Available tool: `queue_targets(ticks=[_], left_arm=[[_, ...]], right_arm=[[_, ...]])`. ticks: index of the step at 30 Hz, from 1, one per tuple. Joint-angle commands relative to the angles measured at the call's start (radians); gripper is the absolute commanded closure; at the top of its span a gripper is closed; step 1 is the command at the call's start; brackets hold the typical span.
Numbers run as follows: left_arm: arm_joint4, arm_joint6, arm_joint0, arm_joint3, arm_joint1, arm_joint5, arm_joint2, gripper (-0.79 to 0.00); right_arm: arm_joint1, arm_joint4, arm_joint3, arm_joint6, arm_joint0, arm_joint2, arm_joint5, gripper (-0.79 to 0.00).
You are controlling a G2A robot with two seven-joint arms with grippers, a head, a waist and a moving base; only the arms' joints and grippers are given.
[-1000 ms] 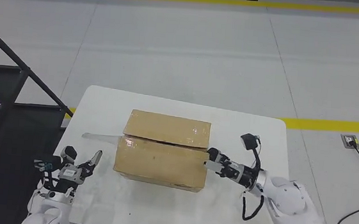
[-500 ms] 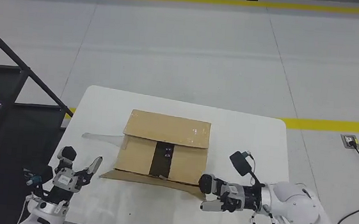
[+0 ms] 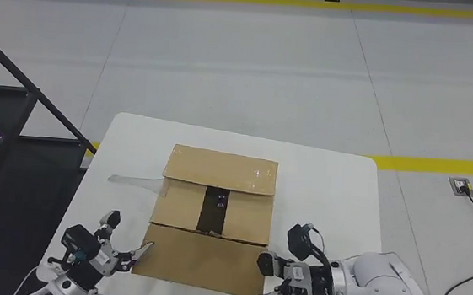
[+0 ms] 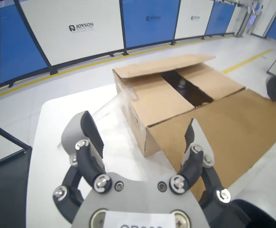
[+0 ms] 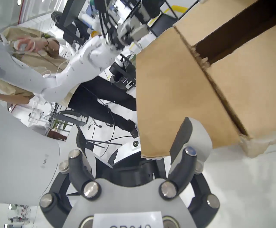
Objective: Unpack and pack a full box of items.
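Box [image 3: 215, 198] sits on the table [image 3: 327, 181], near flap [image 3: 201, 261] folded out flat. The left wrist view shows a dark gap [image 4: 186, 90] between the inner flaps, contents unclear. Fingers spread wide, the left gripper [image 3: 127, 234] and right gripper [image 3: 264, 280] sit at that flap's corners.

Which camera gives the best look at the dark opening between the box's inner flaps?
The left wrist view: the dark opening is near and large, with something faintly visible inside the cardboard box. The top view shows it as a small dark slot; the right wrist view catches one slanted dark strip.
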State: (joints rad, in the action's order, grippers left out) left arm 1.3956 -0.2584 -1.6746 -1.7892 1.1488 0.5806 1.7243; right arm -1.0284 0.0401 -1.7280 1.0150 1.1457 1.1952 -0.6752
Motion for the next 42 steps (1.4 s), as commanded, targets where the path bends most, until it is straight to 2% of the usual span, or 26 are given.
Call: queue_targets(ticks=[1, 4, 11, 17, 19, 21, 24, 31, 35, 42], left_arm=[[0.061, 0.006, 0.008, 0.020, -0.004, 0.015, -0.014, -0.785], [0.103, -0.003, 0.017, 0.044, -0.004, -0.009, -0.032, -0.785], [0.086, 0.029, 0.051, 0.076, -0.008, -0.002, -0.037, -0.785], [0.086, 0.029, 0.051, 0.076, -0.008, -0.002, -0.037, -0.785], [0.086, 0.029, 0.051, 0.076, -0.008, -0.002, -0.037, -0.785], [0.082, 0.034, 0.052, 0.077, -0.007, -0.010, -0.040, -0.785], [0.081, 0.051, 0.059, 0.077, -0.008, -0.014, -0.050, -0.785], [0.102, 0.052, 0.059, 0.076, -0.012, -0.015, -0.056, -0.785], [0.110, 0.049, 0.057, 0.077, -0.014, -0.013, -0.058, -0.785], [0.128, 0.049, 0.055, 0.069, -0.019, -0.005, -0.064, -0.785]], right_arm=[[-0.005, -0.006, -0.006, -0.131, 0.002, 0.015, 0.061, -0.785], [-0.014, -0.096, -0.030, -0.253, 0.012, 0.018, 0.132, -0.785], [-0.015, -0.122, -0.033, -0.254, 0.007, 0.018, 0.150, -0.785], [-0.015, -0.122, -0.033, -0.254, 0.007, 0.018, 0.150, -0.785], [-0.017, -0.174, -0.018, -0.240, 0.017, 0.001, 0.196, -0.785], [-0.022, -0.299, 0.013, -0.177, -0.027, -0.021, 0.274, -0.785], [-0.037, -0.368, 0.105, -0.169, -0.110, -0.067, 0.346, -0.785], [-0.084, -0.429, 0.317, -0.244, -0.276, -0.180, 0.444, -0.785], [-0.106, -0.450, 0.393, -0.263, -0.330, -0.222, 0.437, -0.785], [-0.131, -0.424, 0.437, -0.402, -0.372, -0.230, 0.384, -0.785]])
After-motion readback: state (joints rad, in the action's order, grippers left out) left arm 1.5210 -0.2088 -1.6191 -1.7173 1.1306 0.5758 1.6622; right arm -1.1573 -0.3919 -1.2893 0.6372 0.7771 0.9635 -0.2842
